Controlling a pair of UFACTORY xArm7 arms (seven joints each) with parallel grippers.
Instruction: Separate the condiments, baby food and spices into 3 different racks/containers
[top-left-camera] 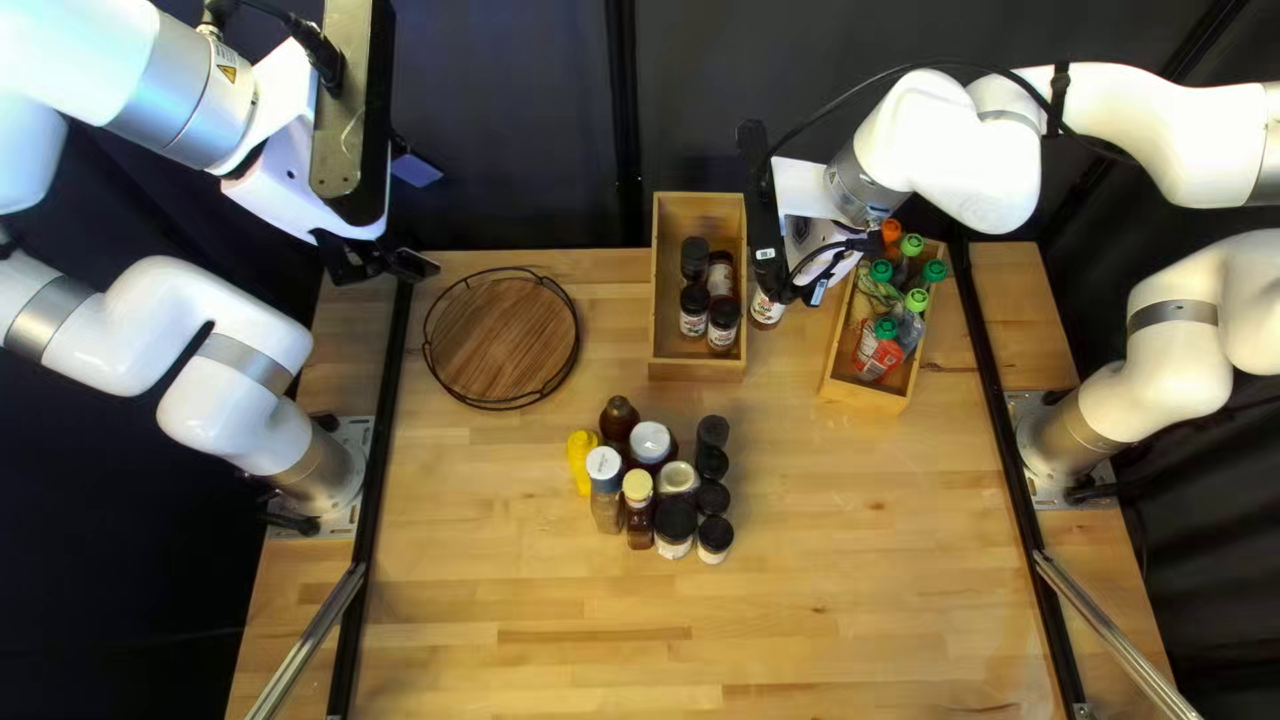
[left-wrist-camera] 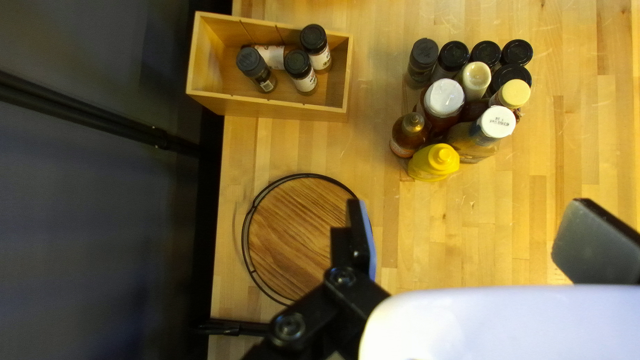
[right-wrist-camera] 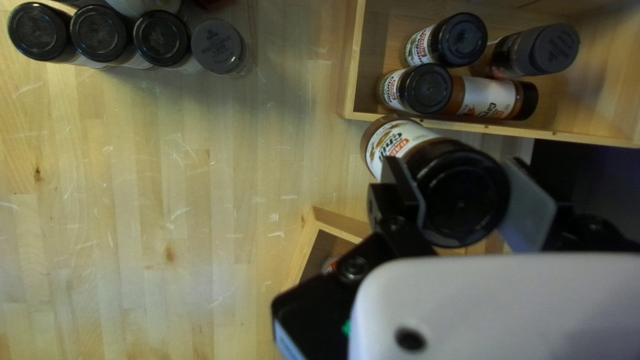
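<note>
My right gripper [top-left-camera: 770, 267] hangs just right of the wooden box [top-left-camera: 696, 371] that holds several spice jars [top-left-camera: 723, 315]. In the right wrist view this gripper [right-wrist-camera: 461, 190] is shut on a black-lidded spice jar [right-wrist-camera: 400, 139], tilted beside the box wall. My left gripper [top-left-camera: 387, 264] is above the table's far left, near the round wooden tray [top-left-camera: 504, 334]; its own view shows the left gripper [left-wrist-camera: 470, 233] open, nothing between its fingers. Mid-table, sauce bottles [top-left-camera: 604, 470], a yellow mustard bottle [top-left-camera: 580, 454], pale-lidded jars [top-left-camera: 678, 478] and black-lidded jars [top-left-camera: 714, 498] stand clustered.
A second wooden box [top-left-camera: 867, 391] stands at an angle right of the spice box, holding green- and orange-capped pouches [top-left-camera: 912, 320]. My right arm reaches over its far side. The round tray has a raised black wire rim. Black rails run along both table sides.
</note>
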